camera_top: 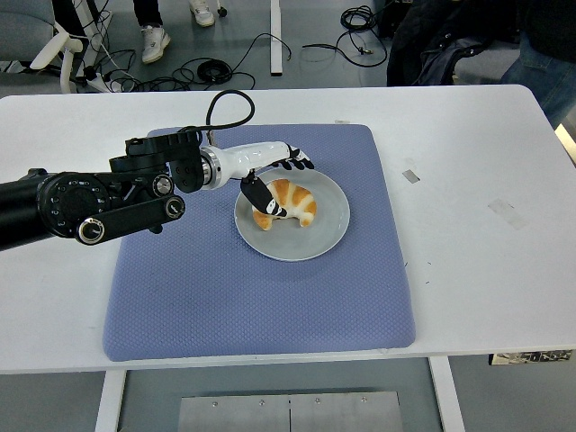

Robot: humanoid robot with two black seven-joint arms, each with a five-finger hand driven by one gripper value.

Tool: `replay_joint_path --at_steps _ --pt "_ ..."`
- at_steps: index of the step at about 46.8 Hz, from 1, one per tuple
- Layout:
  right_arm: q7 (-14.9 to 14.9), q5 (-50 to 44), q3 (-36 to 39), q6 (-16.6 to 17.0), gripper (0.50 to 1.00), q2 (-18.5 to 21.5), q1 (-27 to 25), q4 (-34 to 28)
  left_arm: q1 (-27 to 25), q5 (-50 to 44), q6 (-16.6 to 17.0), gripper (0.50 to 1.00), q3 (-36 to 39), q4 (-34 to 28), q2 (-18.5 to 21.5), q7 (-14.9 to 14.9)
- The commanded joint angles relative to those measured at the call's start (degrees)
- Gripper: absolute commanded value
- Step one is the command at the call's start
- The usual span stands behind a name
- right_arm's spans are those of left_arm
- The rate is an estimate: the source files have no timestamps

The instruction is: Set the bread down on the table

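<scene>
One hand works: the left hand (pixel 273 180) reaches from nine o'clock, thumb and fingers clamped across the bread (pixel 288 203), which sits near the plate's (pixel 326 234) middle. Gripping it crosswise suits lifting it off onto the table (pixel 477 225).

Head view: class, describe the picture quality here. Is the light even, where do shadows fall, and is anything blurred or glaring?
Head view: light is soft and even; sharp throughout, no motion blur on the left hand; faint shadow under the bread on the plate; no strong glare on the table.
</scene>
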Motion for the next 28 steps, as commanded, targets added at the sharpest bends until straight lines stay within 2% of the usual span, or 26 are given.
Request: replay_joint_path --at_steps 1,28 --pt "-0.1 0.1 0.0 0.0 1.000 0.0 0.0 0.0 0.1 0.2 0.5 0.880 0.1 -0.1 0.0 0.0" --pt "0.0 0.1 0.0 0.0 1.000 0.0 0.0 0.0 0.1 1.1 0.9 0.883 1.1 -0.4 0.0 0.1"
